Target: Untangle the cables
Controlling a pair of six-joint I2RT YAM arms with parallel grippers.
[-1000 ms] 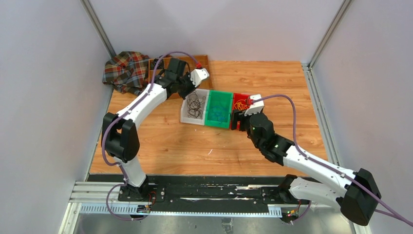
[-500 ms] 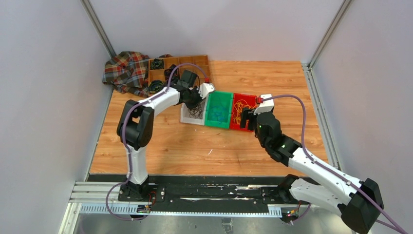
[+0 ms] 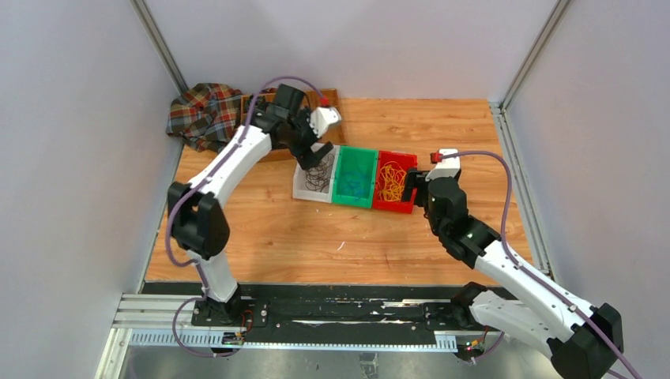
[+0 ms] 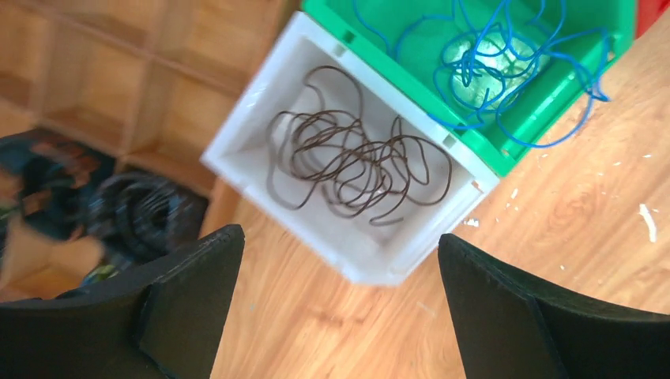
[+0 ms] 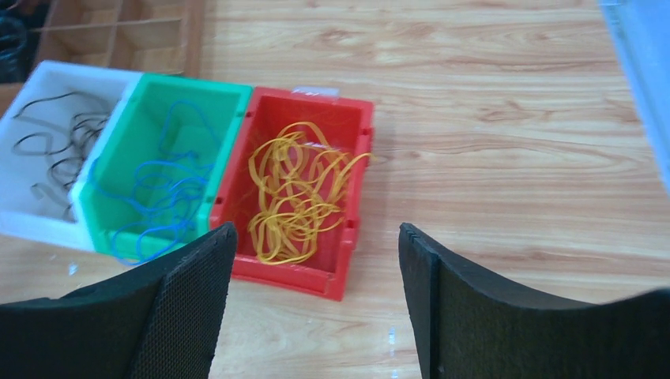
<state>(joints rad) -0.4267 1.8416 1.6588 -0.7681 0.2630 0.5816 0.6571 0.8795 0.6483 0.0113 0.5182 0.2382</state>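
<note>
Wood table (image 3: 442, 126), cables (image 4: 348, 166) in three bins (image 5: 288, 272)

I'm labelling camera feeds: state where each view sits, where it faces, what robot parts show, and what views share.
Top external: above, behind the bases, looking down on the table; both arms, left hand, right hand show.
Left wrist: on left arm, looking down at the white bin of black cables; its open fingers show.
Right wrist: on right arm, facing the red bin of yellow cables; its open fingers show.
Shared: both wrist views catch the white bin and green bin.
</note>
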